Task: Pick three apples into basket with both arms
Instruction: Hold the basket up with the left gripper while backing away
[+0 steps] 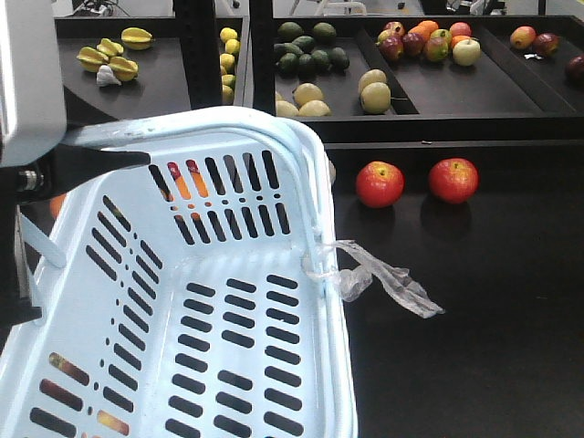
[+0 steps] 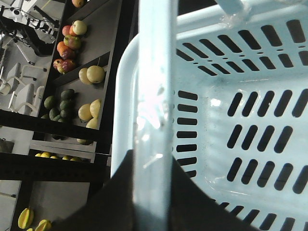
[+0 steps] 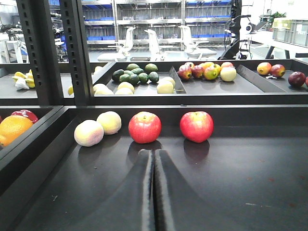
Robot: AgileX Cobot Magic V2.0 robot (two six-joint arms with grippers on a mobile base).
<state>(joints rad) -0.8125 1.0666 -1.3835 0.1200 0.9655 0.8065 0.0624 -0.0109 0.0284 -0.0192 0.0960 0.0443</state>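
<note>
Right wrist view: a red apple [image 3: 145, 127] sits straight ahead of the right gripper [image 3: 154, 154], and a second red apple [image 3: 196, 126] sits ahead and slightly right. Both are well apart from its tips. These jaws are pressed together, holding nothing. Two pale yellow apples [image 3: 88, 133] lie ahead to the left. Left wrist view: the left gripper [image 2: 153, 168] is clenched on the handle [image 2: 154, 72] of the pale blue basket [image 2: 250, 96], which opens beside the jaws.

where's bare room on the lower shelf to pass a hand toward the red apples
Open shelf in front of and right of the two red apples, plus the gap between them. Crowded left: two pale fruits sit beside the left apple, and the basket fills that side.
</note>
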